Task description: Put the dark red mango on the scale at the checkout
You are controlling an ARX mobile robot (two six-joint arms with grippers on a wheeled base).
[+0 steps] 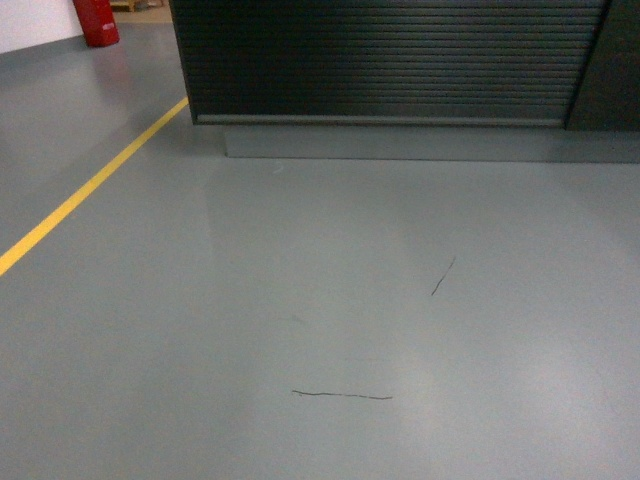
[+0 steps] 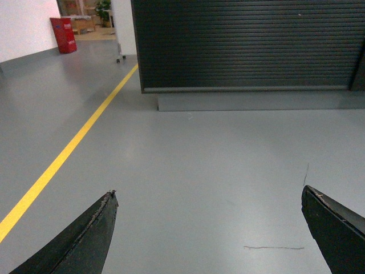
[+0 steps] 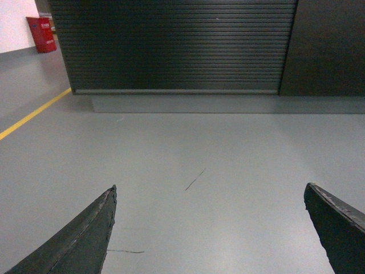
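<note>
— Pincer first: my left pincer hangs with its two dark fingers spread wide and only grey floor between them. My right pincer is the same, wide apart and carrying nothing.

— So where is the dark red mango?

— Not in any of my three views. Neither is the scale. What I see, biggest first, is the floor filling most of every view, then the checkout ahead of me, showing only its ribbed black front above a grey plinth. Its top is cut off above the frame, so I cannot tell what stands on that table.

— What step are you on, then?

— By my judgement, the very start: I am still on open floor, well apart from the checkout, with nothing picked up. The job now is finding the fruit and getting close.

— How do you do that well?

— I should raise my head view or roll nearer until the top comes into sight, instead of reaching blind. The yellow line runs along my left toward the checkout's corner, so I would keep it on that side to hold a straight course. Further back on the left stands a red object by the wall, and I want to steer clear of it. Smallest of all are thin dark scuffs on the floor, harmless to my wheels.
</note>
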